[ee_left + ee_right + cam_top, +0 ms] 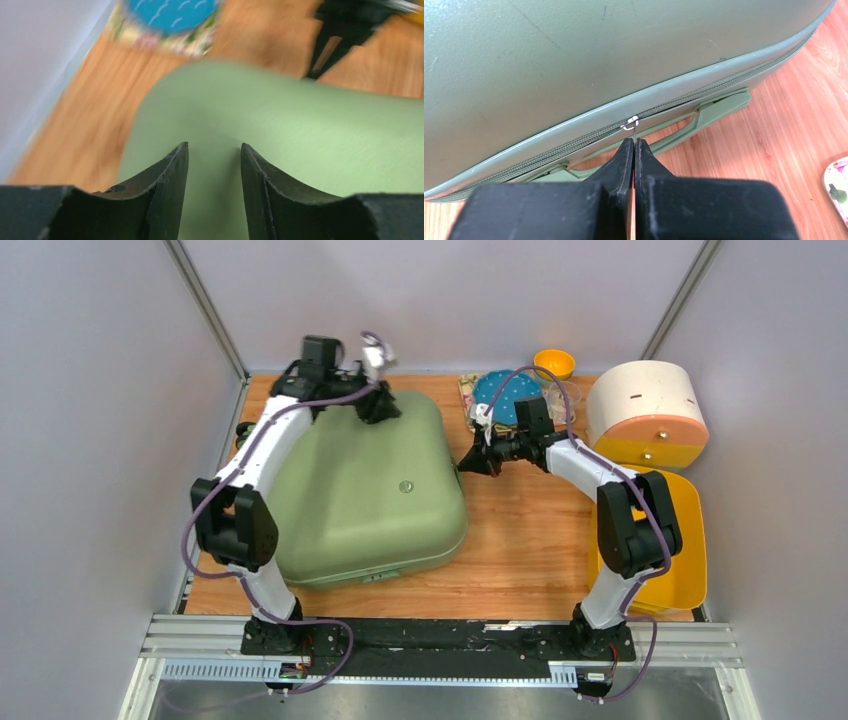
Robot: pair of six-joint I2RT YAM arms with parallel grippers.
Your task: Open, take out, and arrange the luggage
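We begin at the right gripper (634, 142). Its two black fingers are pressed together on the thin metal zipper pull (634, 131), which hangs from the slider on the grey-green zipper (724, 81) of the large sage-green hard-shell suitcase (370, 490). The slider sits just above the suitcase's moulded side handle (694, 112), on the side facing the right arm.

The left gripper (214, 147) hovers over the far part of the lid, jaws partway apart with nothing between them. That wrist view is blurred, so we cannot tell whether the tips touch the shell. The suitcase lies flat and shut on the left half of the wooden table (520, 540), well apart from the yellow plastic tray (692, 570) at the right edge.

We judge this to be the opening step, hardly begun, as the zipper looks closed on both sides of the slider. Next we would need to draw the pull along the seam and round the corner without letting the thin tab slip, while the left gripper steadies the lid.
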